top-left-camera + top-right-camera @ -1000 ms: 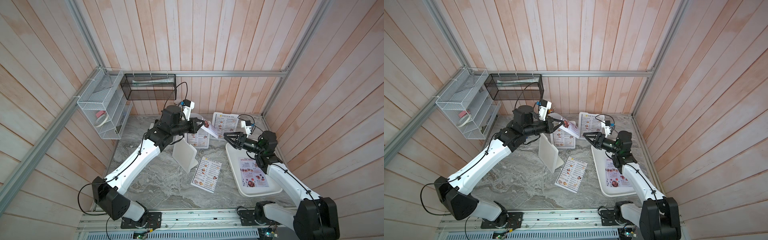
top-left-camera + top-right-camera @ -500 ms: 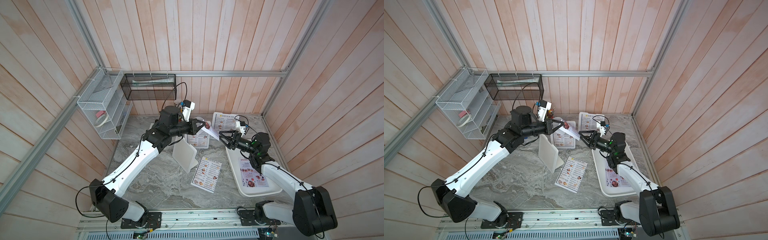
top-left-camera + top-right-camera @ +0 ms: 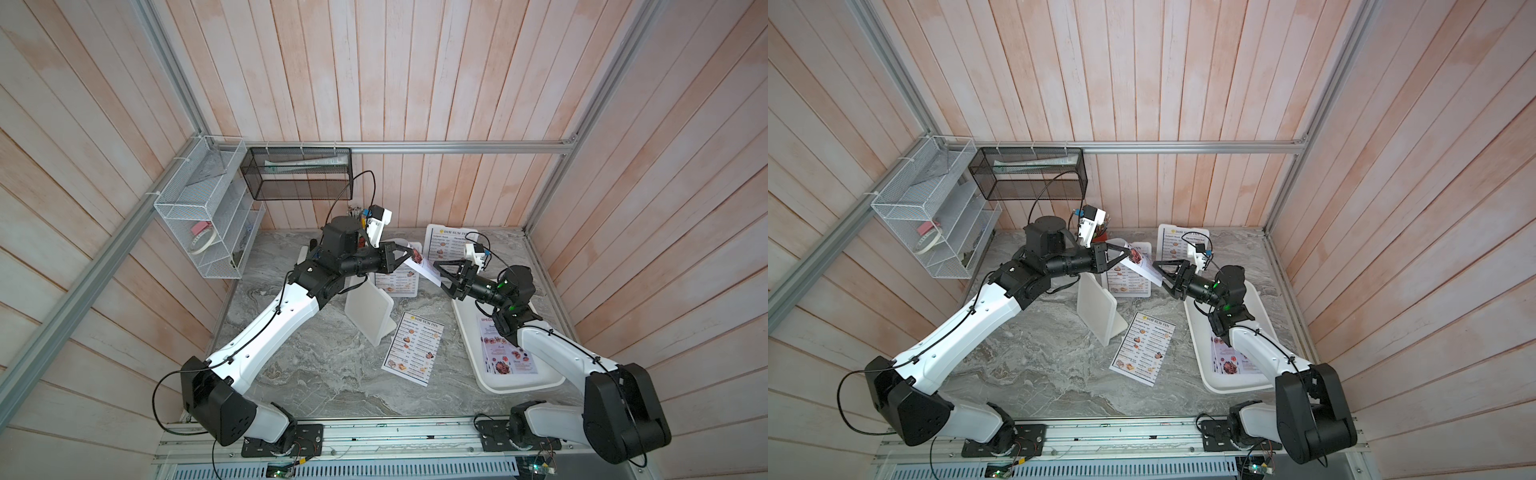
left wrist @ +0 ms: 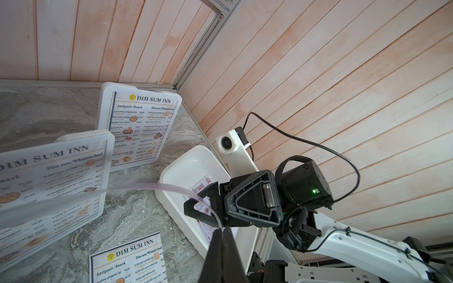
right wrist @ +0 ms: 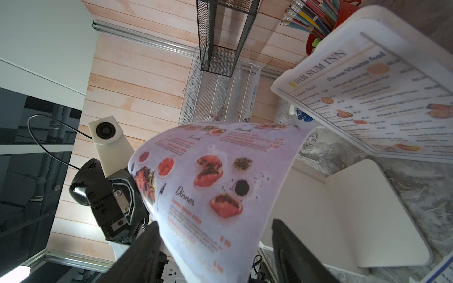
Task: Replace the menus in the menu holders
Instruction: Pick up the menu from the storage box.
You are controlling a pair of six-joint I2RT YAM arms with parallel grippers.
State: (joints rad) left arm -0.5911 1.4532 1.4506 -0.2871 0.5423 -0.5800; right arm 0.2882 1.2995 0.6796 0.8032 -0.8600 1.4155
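**Tray** (image 3: 465, 328): white, shallow, on the table (image 3: 311, 374). It holds overlapping lilac sheets (image 3: 496, 353), lying flat.

**Back menu holder** (image 4: 106, 90): beyond the tray's far end. It holds a DIM SUM INN sheet.

**Middle menu holder** (image 4: 110, 152): near the tray's far corner, with the same content.

**Third menu holder** (image 3: 368, 311): farther from the tray, showing its plain back.

**Loose DIM SUM INN menu** (image 3: 413, 349): flat on the table, just beside the tray.

**Left hand** (image 3: 409, 251): clenched on the lilac menu (image 5: 215, 183), which it holds aloft near the tray's far corner.

**Right hand** (image 3: 439, 273): released, with its fingers either side of that menu's lower edge.
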